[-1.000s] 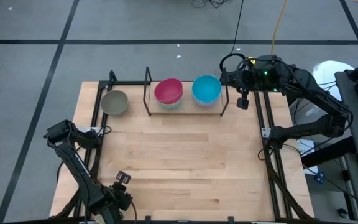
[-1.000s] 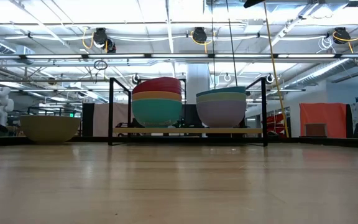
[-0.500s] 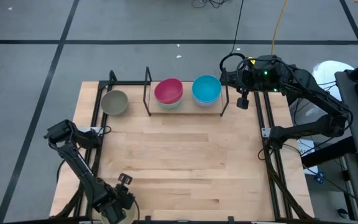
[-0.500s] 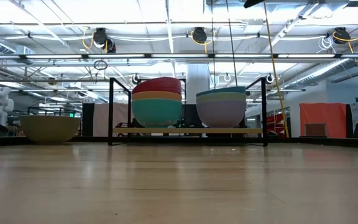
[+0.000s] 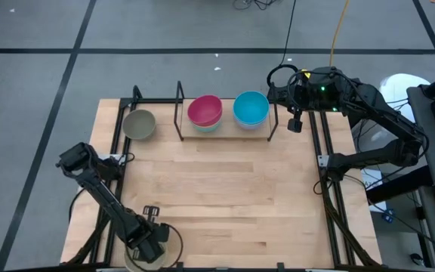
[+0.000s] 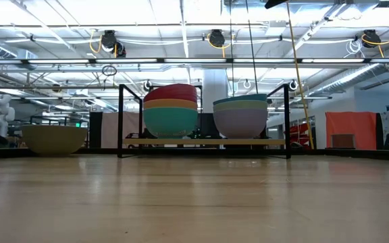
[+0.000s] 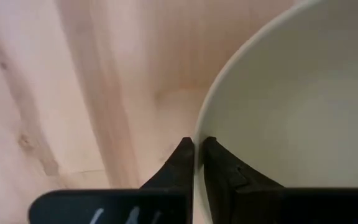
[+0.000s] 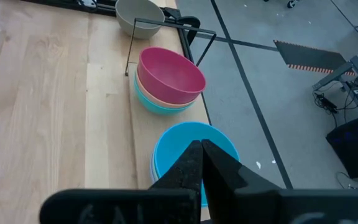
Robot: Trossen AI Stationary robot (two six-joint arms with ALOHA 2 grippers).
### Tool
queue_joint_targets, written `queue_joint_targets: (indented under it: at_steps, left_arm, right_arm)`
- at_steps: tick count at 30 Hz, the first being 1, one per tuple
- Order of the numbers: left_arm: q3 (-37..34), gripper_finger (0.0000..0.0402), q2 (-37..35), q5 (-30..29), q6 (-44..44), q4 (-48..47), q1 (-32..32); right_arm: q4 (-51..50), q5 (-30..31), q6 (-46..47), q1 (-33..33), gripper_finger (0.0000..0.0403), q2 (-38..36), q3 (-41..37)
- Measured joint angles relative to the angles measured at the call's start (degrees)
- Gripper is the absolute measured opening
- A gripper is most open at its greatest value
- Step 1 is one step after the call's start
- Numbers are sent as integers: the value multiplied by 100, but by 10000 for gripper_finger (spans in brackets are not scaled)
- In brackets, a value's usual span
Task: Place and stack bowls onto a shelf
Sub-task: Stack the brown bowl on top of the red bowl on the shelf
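A cream bowl (image 7: 291, 112) sits mouth up at the table's near left edge (image 5: 174, 243), with my left gripper (image 5: 151, 243) shut on its rim. On the shelf (image 5: 225, 137) stand two stacks of bowls. One is topped by a magenta bowl (image 5: 205, 110), the other by a blue bowl (image 5: 251, 107). An olive-grey bowl (image 5: 139, 124) rests on its base on the table, left of the shelf. My right gripper (image 5: 296, 122) hangs shut and empty above the shelf's right end. My left gripper pinches the cream bowl's rim (image 7: 197, 134), with one finger (image 7: 219, 162) inside the bowl and the other (image 7: 178, 163) outside its wall. The fingers come from above, pointing down. The bowl stays upright, mouth up; its underside is hidden.
The shelf's upright black left side frame stands between the olive-grey bowl and the stacks. Black rails (image 5: 327, 189) run along the table's left and right edges. Bare wood (image 5: 225, 189) lies between the shelf and the near edge.
My left gripper has gone down, a little to the right, rolling about its own axis as it came over the cream bowl's rim. The bowls on the shelf and the olive-grey bowl have kept still.
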Motion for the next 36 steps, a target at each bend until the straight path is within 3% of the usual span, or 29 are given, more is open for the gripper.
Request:
queue_joint_targets:
  at_steps: [6, 13, 19, 26, 36]
  left_arm:
    - [-13, 14, -261, -208, -671, -572, 271]
    - [-33, 8, -1143, -912, -1477, -1350, 728]
    - [-33, 8, -1796, -1009, -1733, -1893, 1239]
    - [250, 8, -2219, -1243, -1242, -2059, 2008]
    - [1774, 8, -2276, -1970, 472, -2123, 3437]
  right_arm:
    - [0, 0, -2, 2, 0, 0, 0]
    - [2, 0, -5, 2, 0, 2, 0]
    - [0, 0, -132, 1, 0, 1, 0]
    - [-24, 0, -184, 2, 0, 1, 0]
    - [-112, 11, -357, 0, 0, 2, 0]
